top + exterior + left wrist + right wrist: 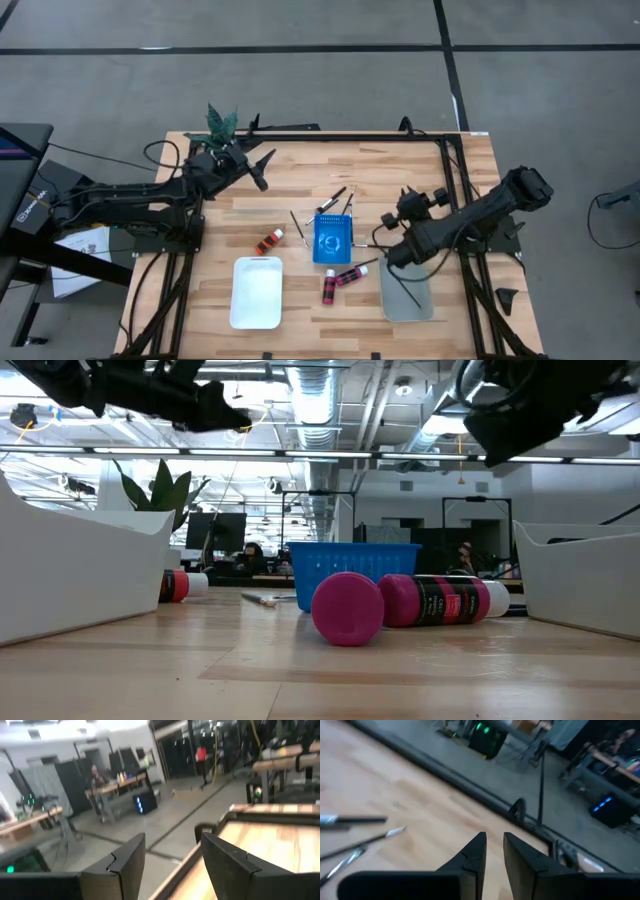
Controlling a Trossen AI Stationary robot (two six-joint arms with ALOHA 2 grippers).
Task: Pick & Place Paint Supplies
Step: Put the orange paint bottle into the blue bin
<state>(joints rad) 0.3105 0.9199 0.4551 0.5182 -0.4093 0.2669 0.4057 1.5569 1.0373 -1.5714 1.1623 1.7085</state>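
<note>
A red bottle with a white cap (270,241) lies on its side left of the blue rack (331,239). Two red bottles with pink ends (329,287) (351,275) lie on the table below the rack; the low view shows them close up (347,608) (440,600). Thin dark brushes lie by the rack (333,197) (297,225) (365,243), and one lies in the grey tray (405,285). My right gripper (384,232) (495,836) hovers right of the rack, its fingers only slightly apart and empty. My left gripper (262,172) (172,837) is open near the far left edge.
A white tray (257,291) sits near the front left, and the grey tray (407,300) sits front right under my right arm. A green plant (220,122) stands at the far left corner. Bare wood lies between the left gripper and the rack.
</note>
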